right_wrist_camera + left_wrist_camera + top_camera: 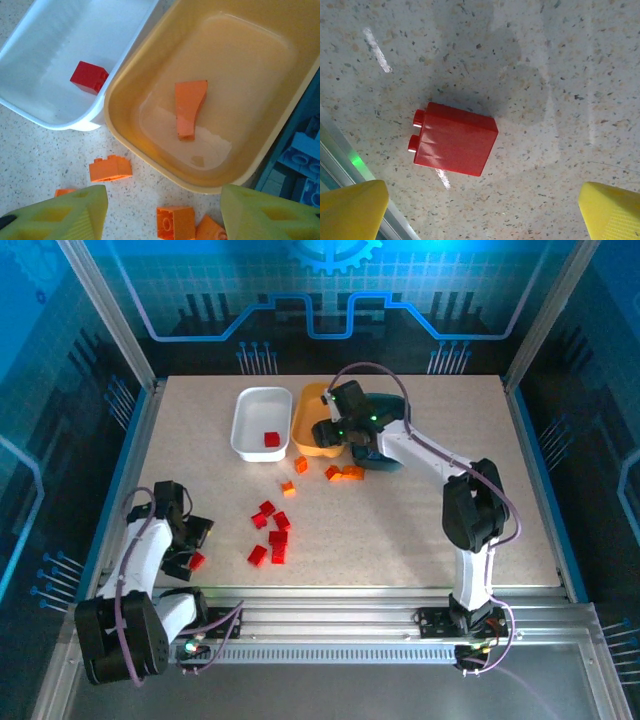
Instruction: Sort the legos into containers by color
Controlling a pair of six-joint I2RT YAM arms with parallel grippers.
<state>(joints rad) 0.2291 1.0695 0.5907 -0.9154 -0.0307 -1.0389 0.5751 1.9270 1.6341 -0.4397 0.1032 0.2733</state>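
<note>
My left gripper (pixel 482 214) hangs over the speckled table (pixel 560 75) with its pincer spread wide and empty. A red brick (pixel 455 139) lies on its side below, at 11 o'clock from the midpoint. My right gripper (pixel 165 216) hovers at the orange tub (pixel 250 70), fingers apart and gripping nothing. An orange sloped brick (pixel 190 107) lies flat inside the tub. At 10 o'clock, just beside it, the white tub (pixel 65 35) holds a lone red piece (pixel 89 76). Loose orange bricks (pixel 110 168) lie at 7 o'clock outside the rim.

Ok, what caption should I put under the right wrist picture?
One orange brick lies in the orange tub, one red brick in the white tub.
</note>
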